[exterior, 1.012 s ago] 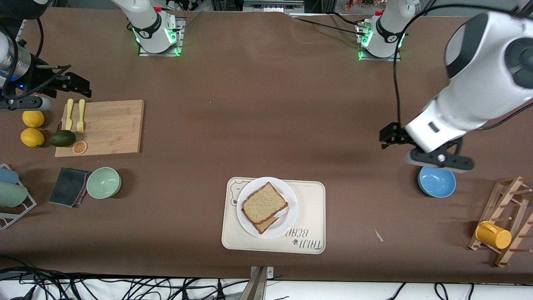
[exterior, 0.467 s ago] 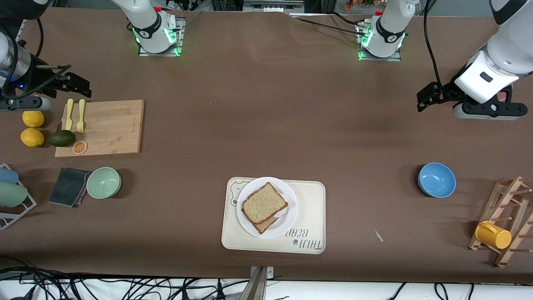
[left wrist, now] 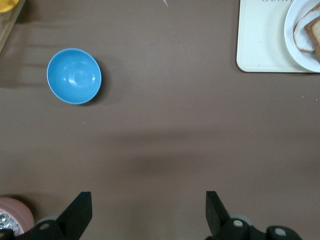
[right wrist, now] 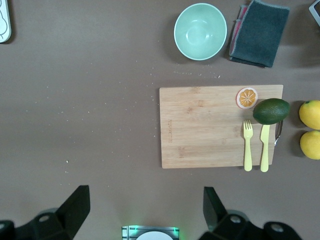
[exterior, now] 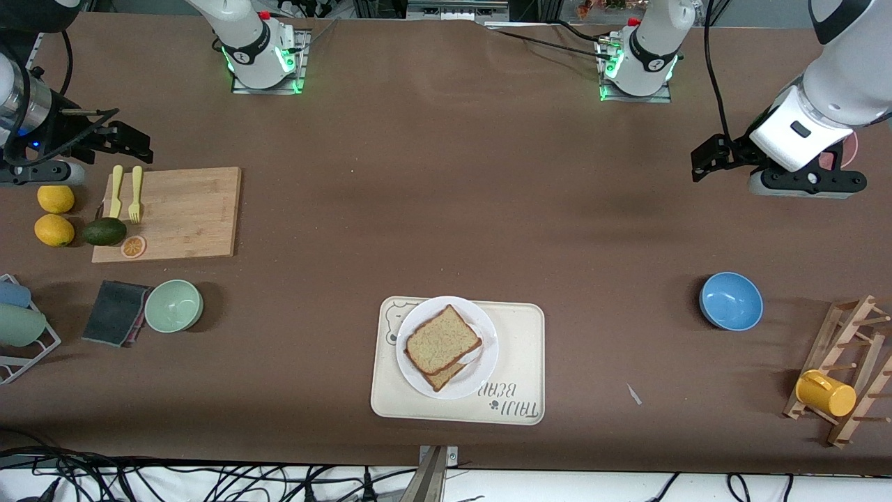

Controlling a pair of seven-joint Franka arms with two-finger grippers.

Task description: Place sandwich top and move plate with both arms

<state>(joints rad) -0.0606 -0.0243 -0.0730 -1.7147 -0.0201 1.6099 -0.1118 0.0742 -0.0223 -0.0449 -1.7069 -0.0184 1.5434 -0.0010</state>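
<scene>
The sandwich top (exterior: 442, 339), a pale tan speckled slice with a brown crust, lies on a darker slice on the white plate (exterior: 481, 373). The plate sits on the cream bear-print tray (exterior: 519, 348), near the table's front edge. Plate rim (left wrist: 296, 50) and tray (left wrist: 260, 40) also show in the left wrist view. My left gripper (exterior: 707, 164) is open and empty over bare table at the left arm's end (left wrist: 148, 215). My right gripper (exterior: 129, 141) is open and empty over the table at the right arm's end, by the cutting board's corner (right wrist: 145, 210).
A blue bowl (exterior: 730, 300) and a wooden rack with a yellow cup (exterior: 826, 392) are at the left arm's end. A pink round object (exterior: 847, 150) lies under the left wrist. A cutting board (exterior: 174, 213), avocado (exterior: 105, 231), lemons (exterior: 54, 229), green bowl (exterior: 173, 305) and dark cloth (exterior: 115, 312) are at the right arm's end.
My left arm has moved from over the blue bowl and swung away from the front camera toward its end of the table. The right arm and the sandwich have not moved.
</scene>
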